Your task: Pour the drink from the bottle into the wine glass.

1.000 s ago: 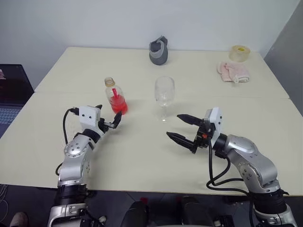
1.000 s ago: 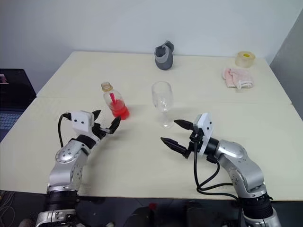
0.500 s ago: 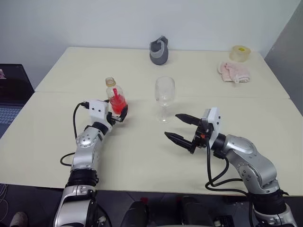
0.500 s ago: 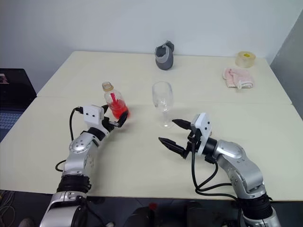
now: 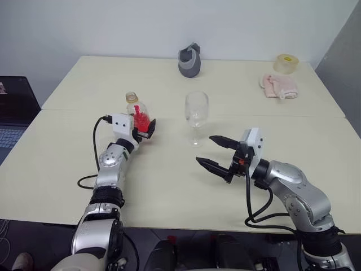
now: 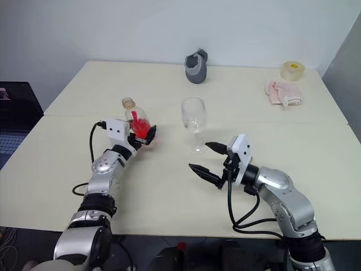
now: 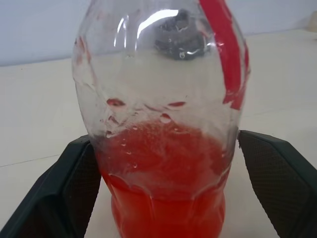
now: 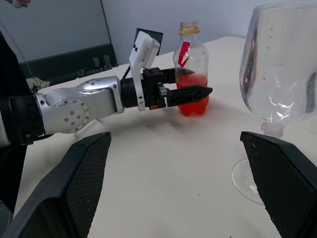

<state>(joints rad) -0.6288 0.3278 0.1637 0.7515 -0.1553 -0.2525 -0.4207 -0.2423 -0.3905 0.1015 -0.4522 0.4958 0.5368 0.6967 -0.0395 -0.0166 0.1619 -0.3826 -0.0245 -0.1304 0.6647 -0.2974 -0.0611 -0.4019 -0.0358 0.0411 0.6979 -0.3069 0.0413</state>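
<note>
While the left gripper [image 5: 144, 129] stands with its jaws wide apart, one black finger [image 7: 59, 198] sits on each side of the bottle's [image 5: 139, 116] lower body, close to the plastic; whether the pads touch it cannot be told. Nothing is clamped. That bottle stands upright on the table [image 5: 169, 186], its mouth open, with the bright red drink [image 7: 163, 183] filling roughly its lower third and a red label stripe running down one side. Just beside it, toward the robot's right, the wine glass [image 5: 196, 116] stands upright and empty on its round foot. Nearer the robot, the right gripper [image 5: 216, 152] hovers over the table with its fingers spread fully and holding nothing, pointing toward the glass but apart from it. Along the far edge of the table lie a grey object [image 5: 189, 60], a roll of tape [image 5: 286, 63] and a pink cloth [image 5: 277, 85].
</note>
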